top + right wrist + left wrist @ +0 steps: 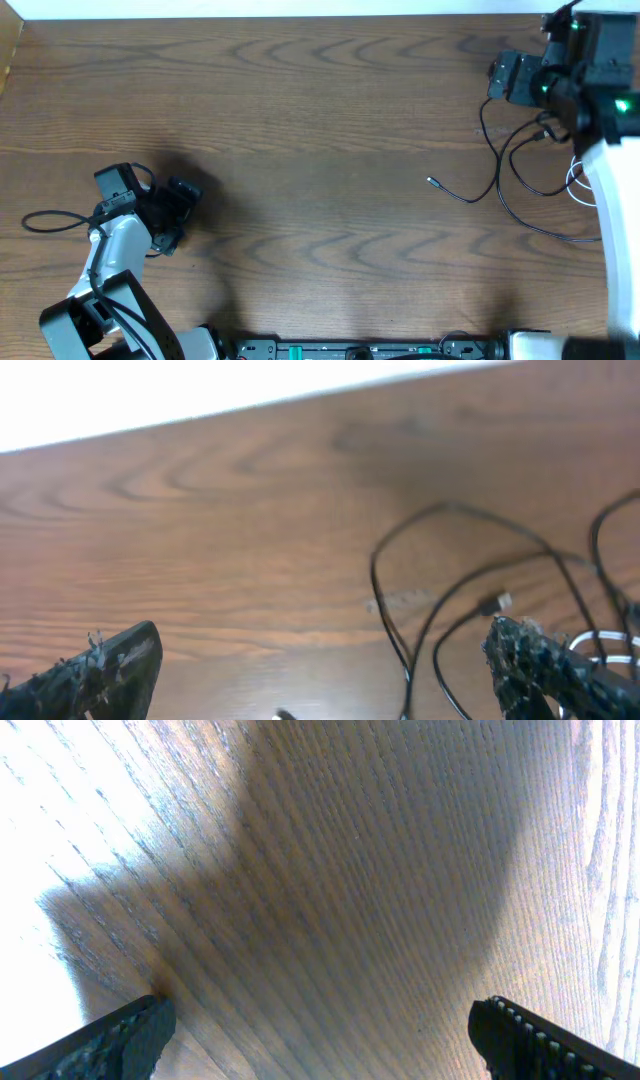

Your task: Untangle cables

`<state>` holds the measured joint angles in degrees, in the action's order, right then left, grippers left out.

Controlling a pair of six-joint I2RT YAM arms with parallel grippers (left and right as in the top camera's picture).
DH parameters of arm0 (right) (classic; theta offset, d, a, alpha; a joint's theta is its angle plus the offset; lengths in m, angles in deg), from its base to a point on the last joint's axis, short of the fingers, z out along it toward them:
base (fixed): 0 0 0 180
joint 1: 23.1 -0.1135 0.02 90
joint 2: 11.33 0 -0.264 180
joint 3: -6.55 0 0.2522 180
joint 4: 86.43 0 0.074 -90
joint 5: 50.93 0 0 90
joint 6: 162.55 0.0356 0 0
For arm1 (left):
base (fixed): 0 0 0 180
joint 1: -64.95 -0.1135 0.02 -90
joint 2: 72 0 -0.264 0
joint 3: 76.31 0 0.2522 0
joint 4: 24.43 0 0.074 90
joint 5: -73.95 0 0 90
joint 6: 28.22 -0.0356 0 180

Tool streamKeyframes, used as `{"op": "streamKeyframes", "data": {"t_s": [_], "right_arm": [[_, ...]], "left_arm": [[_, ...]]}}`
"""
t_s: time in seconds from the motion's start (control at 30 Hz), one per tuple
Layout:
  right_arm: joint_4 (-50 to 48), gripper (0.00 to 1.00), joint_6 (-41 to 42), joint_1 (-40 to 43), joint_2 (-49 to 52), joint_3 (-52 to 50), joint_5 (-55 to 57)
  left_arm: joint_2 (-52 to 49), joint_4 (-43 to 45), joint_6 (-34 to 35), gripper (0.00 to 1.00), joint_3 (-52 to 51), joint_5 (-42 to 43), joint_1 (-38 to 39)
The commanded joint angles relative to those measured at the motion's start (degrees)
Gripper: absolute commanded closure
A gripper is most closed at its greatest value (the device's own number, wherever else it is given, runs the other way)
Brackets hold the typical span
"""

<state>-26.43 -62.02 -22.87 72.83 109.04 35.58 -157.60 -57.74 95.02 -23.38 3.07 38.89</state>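
1. Although the desk (300,100) is mostly bare wood, all the work sits by its right edge, toward the far right corner. Judging from how the cords lie, the untangling has hardly begun.
2. The right gripper (320,650) hovers at that far right corner, just beside the cords. Its jaws are spread wide with nothing between them.
3. The left gripper (320,1020) is over bare wood near the near left corner, well apart from the cords. Its jaws are equally wide and empty.
4. The black cables (445,507) loop across one another beside the right edge and need drawing apart.
5. The white cable (572,183) coils at the right edge, partly hidden by the right arm. Whether it is caught in the black ones I cannot tell.
6. One plug end (432,181) lies clear, pointing toward the desk's middle.
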Motion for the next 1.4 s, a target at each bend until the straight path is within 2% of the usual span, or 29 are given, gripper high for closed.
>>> {"op": "streamKeyframes", "data": {"t_s": [0.0,0.23,0.4,0.63,0.83,1.13,1.37], "right_arm": [[0.09,0.01,0.15,-1.42,-5.25,0.07,-0.09],[0.11,0.01,0.15,-1.77,-10.54,0.07,-0.09],[1.16,0.01,0.15,-1.77,-10.19,0.07,-0.09],[7.89,0.01,0.15,-1.77,-7.08,-0.11,-0.07],[9.99,0.01,0.15,-1.88,-7.06,-3.41,-0.09],[9.94,0.01,0.15,-2.21,-14.14,-17.03,-0.09],[9.25,0.01,0.15,-2.21,-24.37,-38.29,-0.09]], "left_arm": [[-0.57,-0.96,0.5,0.01,-0.33,-1.86,-0.39],[-0.57,-0.96,0.5,0.0,-0.33,-1.84,-0.39],[-0.57,-0.96,0.5,0.0,-0.33,-1.86,-0.39],[-0.57,-0.96,0.5,0.0,-0.33,-1.86,-0.39],[-0.57,-0.96,0.5,0.01,-0.33,-1.86,-0.39],[-0.57,-0.96,0.5,0.01,-0.33,-1.86,-0.39],[-0.57,-0.96,0.5,0.0,-0.33,-1.84,-0.39]]}}
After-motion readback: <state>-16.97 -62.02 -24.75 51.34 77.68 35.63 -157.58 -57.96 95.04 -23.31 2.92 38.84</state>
